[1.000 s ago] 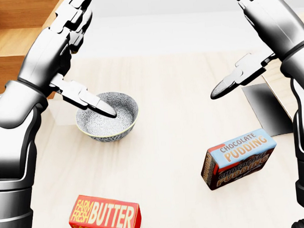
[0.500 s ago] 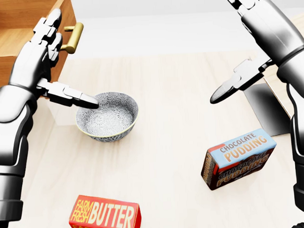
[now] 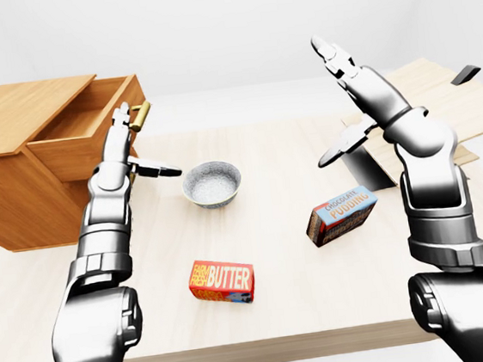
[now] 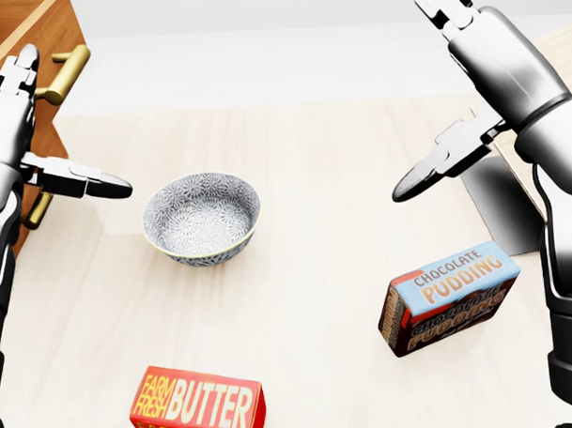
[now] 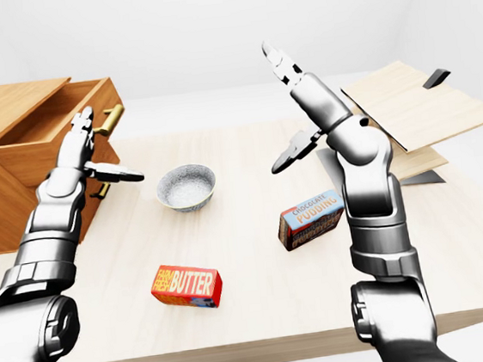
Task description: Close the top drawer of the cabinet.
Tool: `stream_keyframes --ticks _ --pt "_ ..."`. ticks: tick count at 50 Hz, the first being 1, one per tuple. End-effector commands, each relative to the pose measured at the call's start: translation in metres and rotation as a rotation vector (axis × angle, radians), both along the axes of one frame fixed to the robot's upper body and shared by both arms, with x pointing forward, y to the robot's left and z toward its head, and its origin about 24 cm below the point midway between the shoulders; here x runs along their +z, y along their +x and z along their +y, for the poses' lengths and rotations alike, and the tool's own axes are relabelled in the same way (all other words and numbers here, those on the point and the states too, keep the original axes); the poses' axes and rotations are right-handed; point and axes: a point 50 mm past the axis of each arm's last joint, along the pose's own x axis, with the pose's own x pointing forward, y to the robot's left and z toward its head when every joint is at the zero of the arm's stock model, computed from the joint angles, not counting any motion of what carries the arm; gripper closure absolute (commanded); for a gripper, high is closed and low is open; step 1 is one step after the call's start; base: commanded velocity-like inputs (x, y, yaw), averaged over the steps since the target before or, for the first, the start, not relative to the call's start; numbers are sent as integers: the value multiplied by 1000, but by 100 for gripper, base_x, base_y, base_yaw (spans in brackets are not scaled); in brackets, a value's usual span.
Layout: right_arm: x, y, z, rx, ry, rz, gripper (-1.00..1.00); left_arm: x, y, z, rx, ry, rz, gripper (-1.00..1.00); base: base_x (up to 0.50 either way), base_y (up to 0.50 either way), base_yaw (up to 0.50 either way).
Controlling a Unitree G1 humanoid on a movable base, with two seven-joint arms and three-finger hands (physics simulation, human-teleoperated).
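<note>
The wooden cabinet (image 3: 16,170) stands at the left of the left-eye view. Its top drawer (image 3: 81,137) is pulled out toward the right, with a brass handle (image 3: 140,116) on its front. My left hand (image 3: 139,148) is open, its fingers upright against the drawer front just below the handle and its thumb pointing toward the bowl. In the head view the handle (image 4: 63,73) sits beside those fingers (image 4: 14,92). My right hand (image 3: 329,107) is open and empty, raised above the table's right half.
A patterned bowl (image 3: 211,182) sits right of the drawer. A butter box (image 3: 222,280) and a chocolate pudding box (image 3: 342,214) lie on the table (image 3: 281,315). Wooden boards (image 3: 427,101) and a grey plate (image 3: 369,163) stand at the right.
My left hand has moved left, away from the bowl, flat against the drawer front. The drawer front and its handle have slid left with it. The right hand and other objects stay put.
</note>
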Motion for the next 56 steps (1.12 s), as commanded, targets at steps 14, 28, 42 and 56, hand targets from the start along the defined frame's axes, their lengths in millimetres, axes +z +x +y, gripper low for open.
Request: stream_keyframes --ticks 14,28,42,56 --pt "-5 -3 -2 -1 4 6 -100 19 -16 87 311 40 -6 -100 0 0 0" --pt "-11 -3 -4 -12 14 21 -100 26 -32 120 409 38 -27 -100 0 0 0" --pt "-10 -5 -4 -13 6 14 -100 36 -38 133 452 41 -58 -100 0 0 0" --pt "-8 -10 -2 -5 -15 -1 -100 39 -39 133 420 53 -76 -100 0 0 0"
